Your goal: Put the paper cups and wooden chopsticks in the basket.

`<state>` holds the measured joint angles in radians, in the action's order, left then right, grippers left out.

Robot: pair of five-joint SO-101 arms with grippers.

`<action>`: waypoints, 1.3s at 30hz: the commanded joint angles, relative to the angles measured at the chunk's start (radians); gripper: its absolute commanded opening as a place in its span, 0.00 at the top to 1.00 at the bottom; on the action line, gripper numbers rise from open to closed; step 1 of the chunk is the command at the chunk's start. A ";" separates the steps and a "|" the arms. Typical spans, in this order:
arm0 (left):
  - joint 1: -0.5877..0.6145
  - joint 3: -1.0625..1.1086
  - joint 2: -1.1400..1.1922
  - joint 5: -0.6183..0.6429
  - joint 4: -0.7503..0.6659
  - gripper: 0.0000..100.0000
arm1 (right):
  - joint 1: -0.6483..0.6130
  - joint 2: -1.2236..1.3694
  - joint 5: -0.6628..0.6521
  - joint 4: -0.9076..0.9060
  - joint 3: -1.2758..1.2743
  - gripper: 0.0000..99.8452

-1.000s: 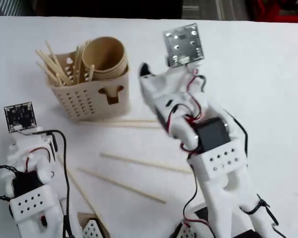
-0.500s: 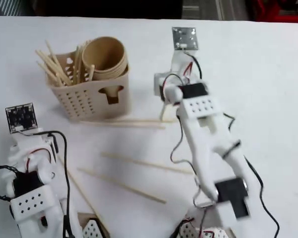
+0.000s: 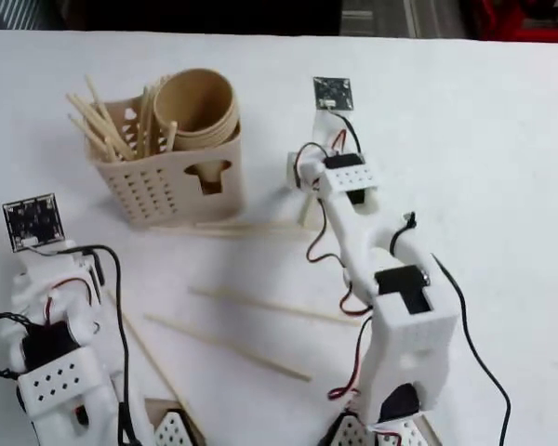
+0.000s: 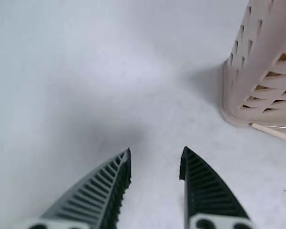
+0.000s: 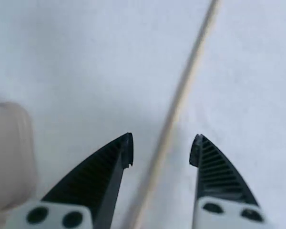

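The beige slotted basket (image 3: 172, 177) holds stacked paper cups (image 3: 200, 107) and a bundle of wooden chopsticks (image 3: 98, 125). Several more chopsticks lie loose on the white table: two by the basket's foot (image 3: 237, 228), one in the middle (image 3: 270, 305) and another nearer the front (image 3: 228, 347). My right gripper (image 5: 162, 145) is open and low over the table, with one chopstick (image 5: 186, 90) running between its fingers; in the high view it sits right of the basket (image 3: 305, 203). My left gripper (image 4: 155, 160) is open over bare table, with the basket (image 4: 267, 62) ahead to one side.
A further chopstick (image 3: 153, 358) lies beside the left arm (image 3: 51, 316) at the front left. The right arm (image 3: 391, 297) stretches across the table's middle right. Bare white table lies behind and to the right.
The right arm has stretched out and dropped its gripper down to the chopsticks by the basket's right side. The left arm has barely moved.
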<state>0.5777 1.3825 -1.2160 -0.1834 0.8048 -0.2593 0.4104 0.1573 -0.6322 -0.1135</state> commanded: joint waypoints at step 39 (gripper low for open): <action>0.010 -0.003 -0.010 0.002 -0.026 0.82 | 0.074 0.226 -0.213 -1.087 0.875 0.98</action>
<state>0.5777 1.3825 -1.2160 -0.1834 0.8048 -0.2071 0.7219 -0.0391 -1.7016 0.7242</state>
